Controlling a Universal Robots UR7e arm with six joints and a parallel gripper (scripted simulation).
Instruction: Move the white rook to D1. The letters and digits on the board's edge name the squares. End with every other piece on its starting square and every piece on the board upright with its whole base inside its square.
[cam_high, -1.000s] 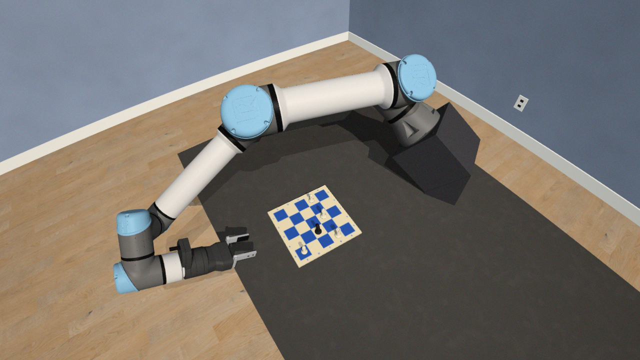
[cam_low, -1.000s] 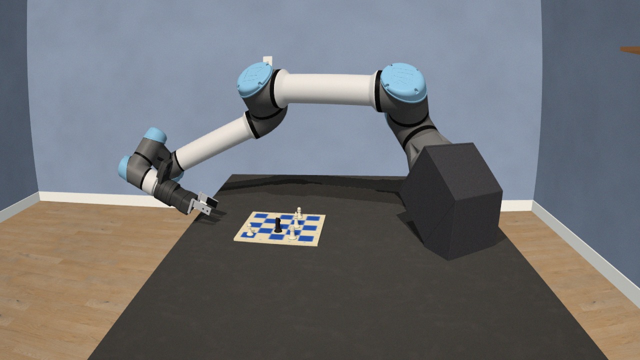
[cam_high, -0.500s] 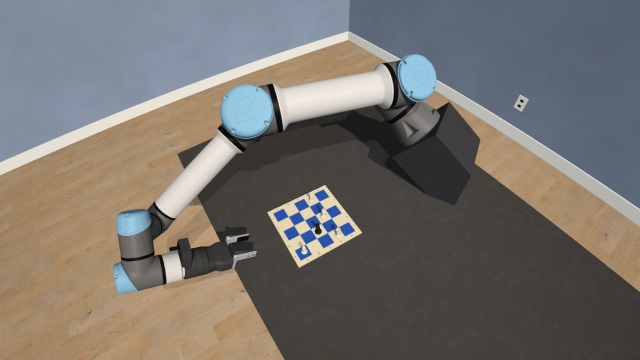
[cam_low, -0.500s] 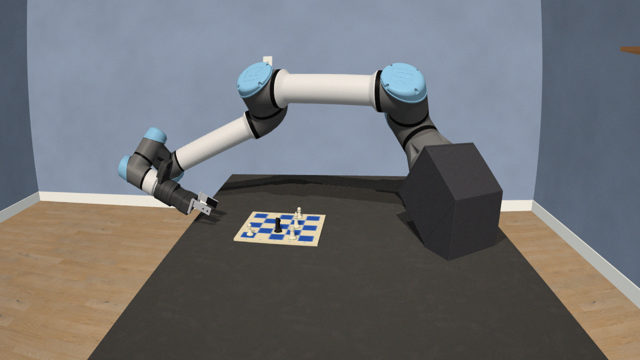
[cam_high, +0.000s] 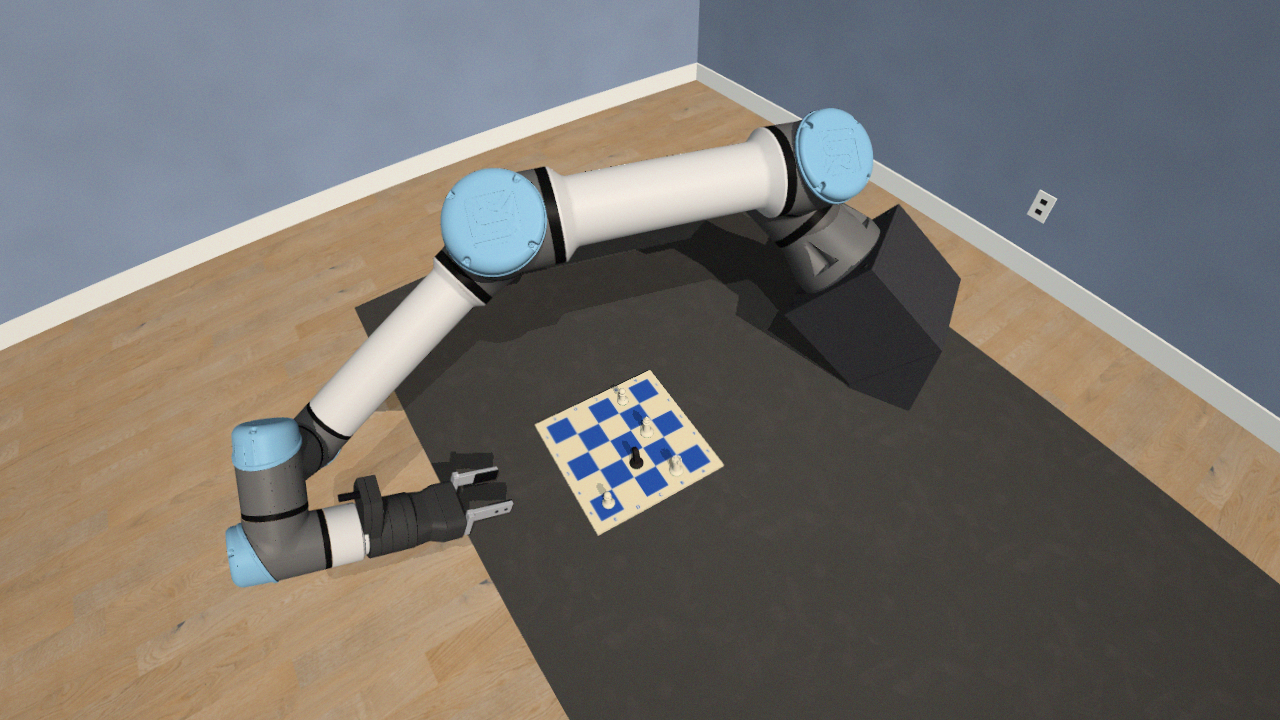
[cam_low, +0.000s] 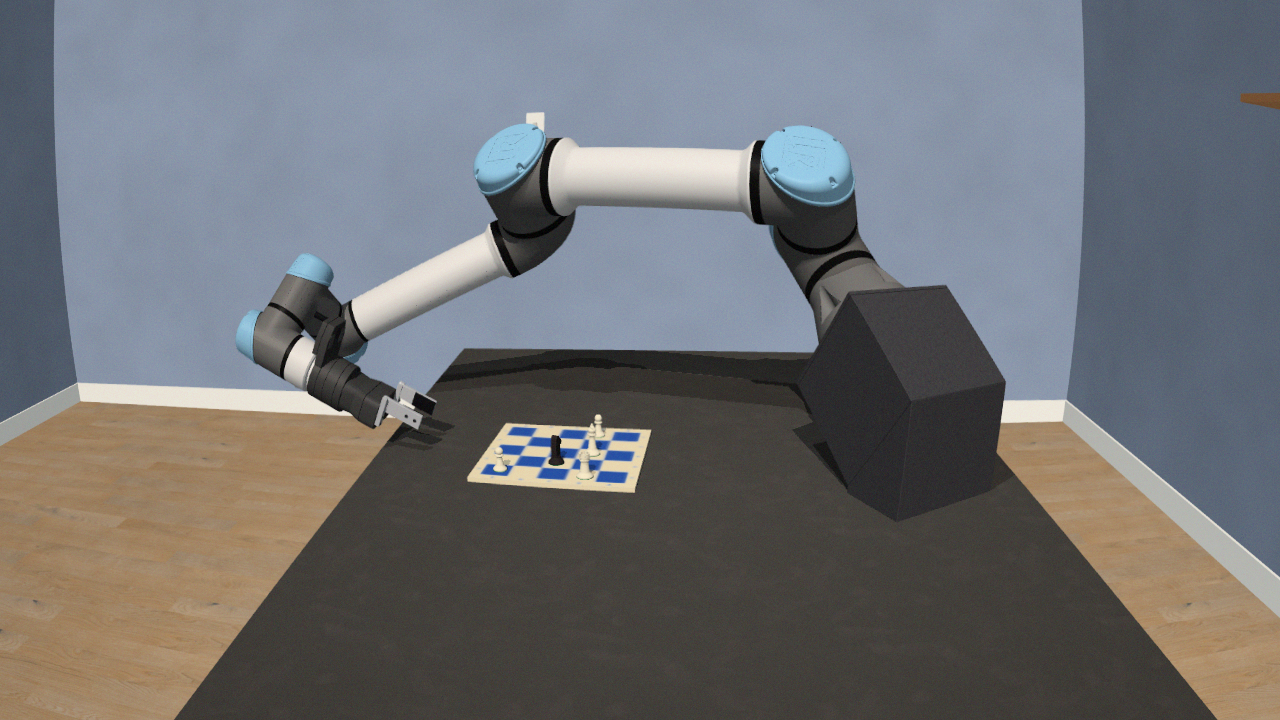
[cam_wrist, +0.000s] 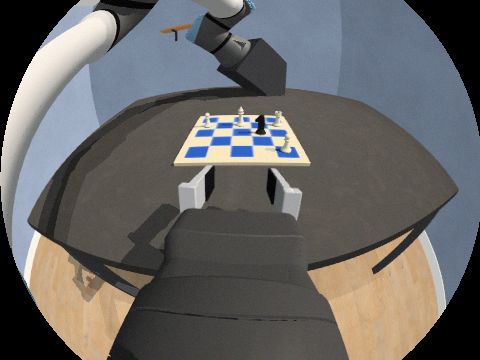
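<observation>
A small blue-and-cream chessboard (cam_high: 569, 478) (cam_low: 550, 483) (cam_wrist: 240, 162) lies on the dark table top (cam_high: 805, 582). Several white pieces stand upright on it: one near the corner closest to the gripper (cam_high: 607, 499) (cam_low: 499, 462) (cam_wrist: 286, 143), one on the right side (cam_high: 676, 463) (cam_low: 584, 464), one in the middle (cam_high: 646, 426) and one at the far edge (cam_high: 620, 394) (cam_low: 597, 422). They are too small to tell which is the rook. A black piece (cam_high: 635, 457) (cam_low: 555, 448) (cam_wrist: 260, 123) stands mid-board. My gripper (cam_high: 499, 488) (cam_low: 426, 411) (cam_wrist: 240, 178) is open and empty. It slants downward, low over the table's left edge, pointing at the board from a short way off.
The arm's dark slanted base block (cam_high: 877, 304) (cam_low: 913, 394) stands at the far right of the table. The arm arches over the table's back left. Wooden floor surrounds the table.
</observation>
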